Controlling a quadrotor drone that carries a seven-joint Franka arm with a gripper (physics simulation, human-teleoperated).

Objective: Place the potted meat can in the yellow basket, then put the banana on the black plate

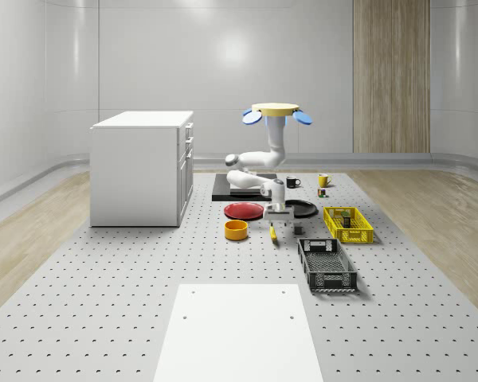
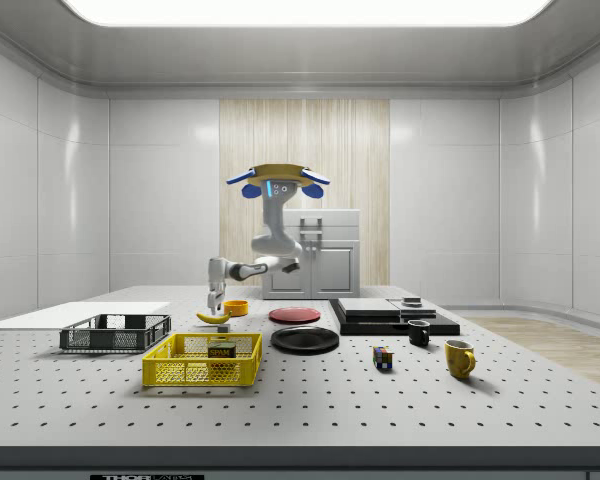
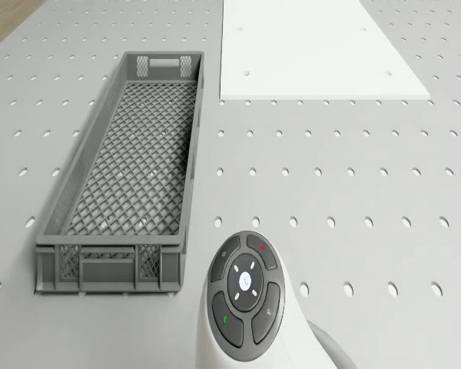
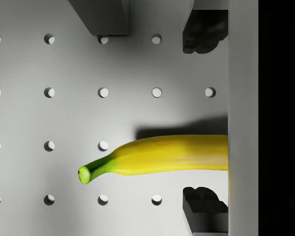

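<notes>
A quadrotor drone (image 1: 276,111) is seen hovering above the perforated bench (image 1: 103,302), over the area of the black plate (image 1: 301,208) and red plate (image 1: 244,210). Its white arm is bent down and forward, so that the gripper (image 1: 276,220) hangs directly over the banana (image 1: 272,232), pointing straight down.

In the wrist view, the banana (image 4: 157,155) is shown lying flat on the bench, its green stem toward 9 o'clock. The 2 dark fingertips (image 4: 202,29) are spread wide, 1 at 12 o'clock and 1 at 6 o'clock of the fruit, with neither touching it. The gripper is therefore open and empty, apparently set across the banana's narrow width so a closing grasp can be made.

The potted meat can (image 2: 221,351) is seen inside the yellow basket (image 2: 202,372) in the side view, so the 1st step is judged done. In the whole-scene view, the yellow basket (image 1: 348,224) lies at 3 o'clock of the banana, the black plate at about 1 o'clock just beyond it, an orange bowl (image 1: 236,230) at 9 o'clock, and a grey crate (image 1: 327,265) at 5 o'clock.

The banana is not yet lifted; a descent and closing would seem to be required next.
</notes>
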